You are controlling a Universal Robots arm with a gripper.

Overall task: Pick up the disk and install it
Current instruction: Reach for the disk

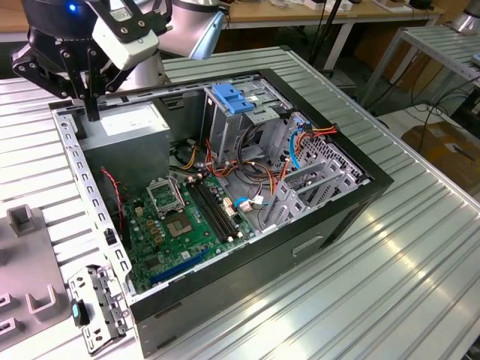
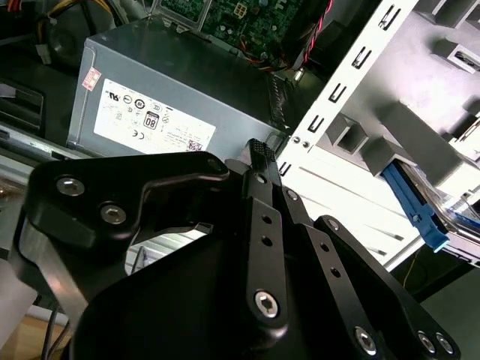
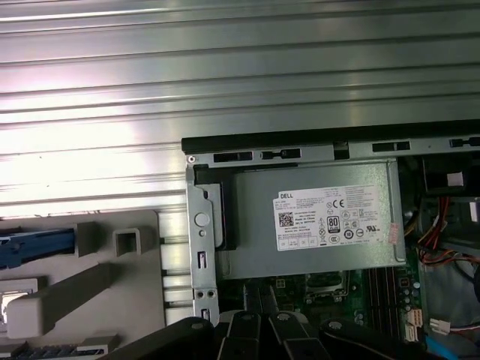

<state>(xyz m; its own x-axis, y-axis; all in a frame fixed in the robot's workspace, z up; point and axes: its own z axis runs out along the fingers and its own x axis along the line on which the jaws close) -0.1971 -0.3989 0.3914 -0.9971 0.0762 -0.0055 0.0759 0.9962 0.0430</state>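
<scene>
In the exterior view, your gripper (image 1: 91, 115) hangs over the grey power box (image 1: 127, 144), at one corner of it. In the second wrist view, the fingers (image 2: 259, 155) are pressed together with nothing between them. The disk (image 2: 415, 208) shows its blue edge in a grey holder (image 2: 390, 142) beside the box. In the first wrist view, the disk (image 3: 36, 249) lies well apart from the box.

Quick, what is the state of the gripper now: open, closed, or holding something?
Gripper: closed, fingertips together, holding nothing; it hangs at the corner of the grey metal box.
</scene>
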